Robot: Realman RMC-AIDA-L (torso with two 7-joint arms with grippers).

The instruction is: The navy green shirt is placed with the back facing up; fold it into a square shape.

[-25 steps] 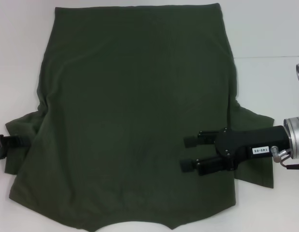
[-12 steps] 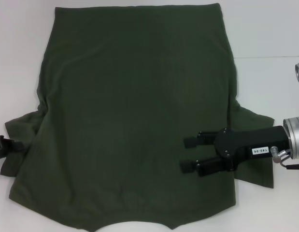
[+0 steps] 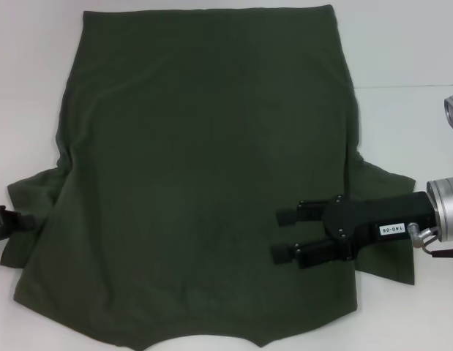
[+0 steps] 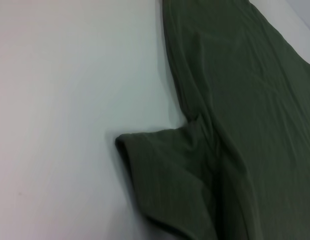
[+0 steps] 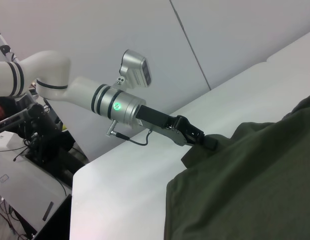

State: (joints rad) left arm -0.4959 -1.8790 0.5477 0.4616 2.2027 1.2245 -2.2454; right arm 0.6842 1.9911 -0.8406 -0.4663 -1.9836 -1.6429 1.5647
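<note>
The navy green shirt lies flat and spread across the white counter, its hem toward the far edge and its collar end at the near edge, so the broad plain back faces up and both short sleeves stick out to the sides. Nothing is folded yet; the body is one smooth layer, with a few soft creases where the left sleeve joins it.

My right gripper reaches in from the right edge of the counter, over the right sleeve and above the body near the armpit. Its jaws are apart, with no cloth between them. I judge it waits there because the left sleeve is what I would pull out first.

My left gripper is at the left sleeve's outer edge, near the left side of the counter. In the right wrist view its tip meets the cloth at that sleeve, and the jaws are clamped on its edge. I take it that it is there to pull the sleeve outward, while the right gripper waits.
</note>
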